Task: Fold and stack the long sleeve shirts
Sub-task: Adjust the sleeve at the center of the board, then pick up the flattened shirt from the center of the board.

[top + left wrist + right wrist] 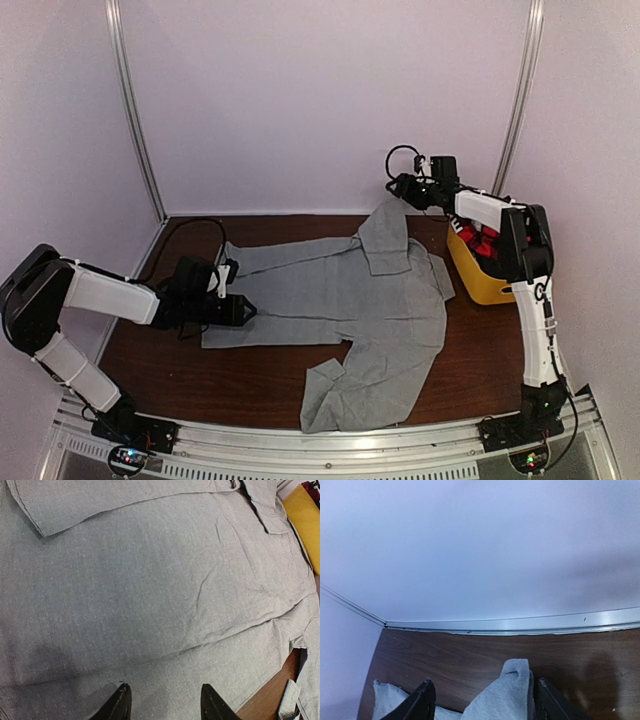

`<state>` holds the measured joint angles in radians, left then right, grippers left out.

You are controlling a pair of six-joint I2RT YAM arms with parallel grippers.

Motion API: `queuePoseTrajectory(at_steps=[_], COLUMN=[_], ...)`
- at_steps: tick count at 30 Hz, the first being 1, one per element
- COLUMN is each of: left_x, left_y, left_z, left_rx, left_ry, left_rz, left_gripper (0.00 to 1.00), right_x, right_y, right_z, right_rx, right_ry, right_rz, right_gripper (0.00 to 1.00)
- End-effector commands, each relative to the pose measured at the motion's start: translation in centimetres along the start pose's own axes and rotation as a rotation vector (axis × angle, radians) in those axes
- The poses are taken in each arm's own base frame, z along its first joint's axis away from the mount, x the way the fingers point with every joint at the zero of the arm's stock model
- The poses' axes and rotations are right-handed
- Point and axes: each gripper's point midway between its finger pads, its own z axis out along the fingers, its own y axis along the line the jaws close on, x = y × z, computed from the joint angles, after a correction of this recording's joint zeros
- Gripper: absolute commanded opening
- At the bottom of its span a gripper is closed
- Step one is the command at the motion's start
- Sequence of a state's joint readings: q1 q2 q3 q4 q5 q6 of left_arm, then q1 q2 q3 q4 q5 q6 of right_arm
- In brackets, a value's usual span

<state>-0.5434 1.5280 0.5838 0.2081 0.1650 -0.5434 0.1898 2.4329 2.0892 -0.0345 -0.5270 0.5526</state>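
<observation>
A light-grey long sleeve shirt [360, 310] lies spread on the brown table, one sleeve [335, 385] pointing to the near edge. Its far part [385, 225] is pulled up in a peak towards my right gripper [402, 188]. In the right wrist view that gripper [482, 700] stands open, and the grey cloth tip [512, 685] leans against the inside of its right finger. My left gripper [232, 292] is at the shirt's left edge. It [166, 700] is open, low over flat grey cloth [150, 590], with nothing pinched. Red-and-black cloth [482, 243] shows in the tub.
A yellow plastic tub [478, 278] stands at the table's right side against the shirt's edge, and shows at the upper right in the left wrist view [305, 515]. White walls and a metal rail [520, 624] close the back. My left arm's black cable [185, 232] arches up at the back left.
</observation>
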Motion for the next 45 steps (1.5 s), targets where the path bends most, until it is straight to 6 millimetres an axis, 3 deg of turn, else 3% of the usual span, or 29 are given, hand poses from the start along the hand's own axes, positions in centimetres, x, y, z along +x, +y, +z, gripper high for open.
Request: queuePoseTrajectory(at_steps=[1,9,12,15,19,24,31,36,45], left_x=[-1.9,-4.8,-5.6,-6.1,-6.3,-5.8,-2.0,-1.0,-1.9], left_y=[-1.1,-1.2,-1.3,-1.5,-1.8,-2.6,-2.8,-2.1,-2.5], left_z=[-0.3,-2.8,-3.7,-4.5,-5.3,-6.0,-6.6,-7.4,-8.6], left_rx=[0.033,-0.022,-0.035,-0.034,-0.030,0.010,0.054,0.024,0.015], left_ry=[-0.047,-0.144,-0.171,-0.189,-0.188,-0.145,-0.017,-0.006,-0.017], left_rz=[0.029,0.064,0.068,0.056,0.035,0.039,0.011,0.018,0.045], left_gripper=[0.51,0.65,0.69,0.81,0.97,0.97,0.98,0.98,0.96], right_x=[-2.5,0.4,2.9,5.8,11.4,19.3,28.4,32.4,35.7], right_y=[-0.4,-1.9,-1.7,-0.4,1.1,3.8,6.3,7.6,6.2], right_z=[-2.9,-10.1,-12.8,-15.6,-18.9,-22.6,-26.8,-27.8,-27.0], right_rx=[0.161,0.360,0.387,0.386,0.373,0.324,0.276,0.226,0.265], right_ry=[-0.031,-0.004,0.029,0.069,0.162,0.310,0.512,0.622,0.758], right_rz=[-0.083,-0.186,-0.212,-0.242,-0.262,-0.305,-0.339,-0.378,-0.432], right_gripper=[0.75,0.96,0.98,0.98,0.97,0.97,0.94,0.91,0.89])
